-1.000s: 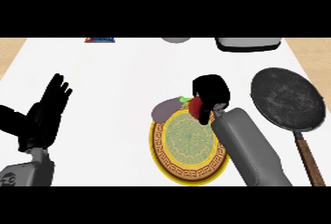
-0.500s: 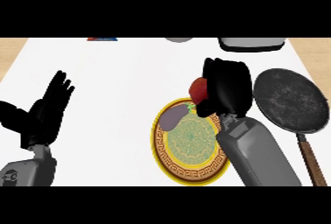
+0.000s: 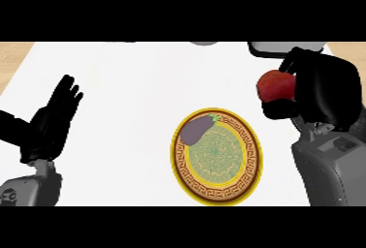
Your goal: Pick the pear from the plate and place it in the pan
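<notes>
Right robot hand (image 3: 320,92) curled round the red pear (image 3: 276,85), holding it above the white bench (image 3: 143,82) near its right edge, off the plate (image 3: 247,160). Plate sits right of bench centre with a purple eggplant (image 3: 195,131) lying on its upper-left rim. Left robot hand (image 3: 52,121) rests at the left edge, fingers straight and apart, touching nothing.

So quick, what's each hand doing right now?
Left hand: open, fingers up, holding nothing.
Right hand: closed round the red pear, lifted off the plate.
</notes>
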`<state>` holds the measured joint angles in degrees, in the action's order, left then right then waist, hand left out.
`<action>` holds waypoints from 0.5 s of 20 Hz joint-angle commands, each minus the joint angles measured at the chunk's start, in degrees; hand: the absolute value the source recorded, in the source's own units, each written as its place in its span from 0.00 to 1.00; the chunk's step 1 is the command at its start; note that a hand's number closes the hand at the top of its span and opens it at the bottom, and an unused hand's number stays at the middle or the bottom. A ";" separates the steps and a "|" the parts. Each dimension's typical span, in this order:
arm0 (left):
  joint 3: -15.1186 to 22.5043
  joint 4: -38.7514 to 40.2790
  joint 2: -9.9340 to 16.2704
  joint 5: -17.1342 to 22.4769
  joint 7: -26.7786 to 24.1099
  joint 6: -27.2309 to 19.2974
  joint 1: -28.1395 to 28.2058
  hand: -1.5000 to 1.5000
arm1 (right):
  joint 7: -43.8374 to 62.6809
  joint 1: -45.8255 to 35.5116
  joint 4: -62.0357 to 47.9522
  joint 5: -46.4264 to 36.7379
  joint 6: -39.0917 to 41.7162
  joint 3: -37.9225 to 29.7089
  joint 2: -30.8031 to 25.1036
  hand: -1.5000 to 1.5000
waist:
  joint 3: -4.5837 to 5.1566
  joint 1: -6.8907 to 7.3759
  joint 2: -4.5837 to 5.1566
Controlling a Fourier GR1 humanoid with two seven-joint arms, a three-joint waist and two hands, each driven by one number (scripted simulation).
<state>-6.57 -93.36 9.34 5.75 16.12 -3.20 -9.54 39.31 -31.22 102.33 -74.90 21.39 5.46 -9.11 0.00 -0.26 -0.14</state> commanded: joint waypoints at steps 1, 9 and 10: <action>0.00 -0.70 -0.22 -0.44 0.30 -0.53 0.29 0.50 | -5.84 1.42 0.55 5.31 -1.59 -10.05 -6.41 1.00 | -0.03 0.07 0.12; -0.55 3.31 -0.32 0.03 -1.67 0.62 -1.81 0.50 | -19.09 5.27 -13.34 11.72 -15.99 -22.56 -13.36 1.00 | -0.03 0.34 0.34; 1.86 0.00 -1.75 -1.59 -1.55 -0.11 1.42 0.50 | -21.44 6.87 -16.63 12.95 -19.09 -23.88 -12.98 1.00 | -0.07 0.63 0.32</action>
<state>-6.12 -92.25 8.52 5.18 15.26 -3.16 -9.89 24.85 -26.00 93.54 -65.60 9.02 -12.31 -19.10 -0.03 0.03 0.08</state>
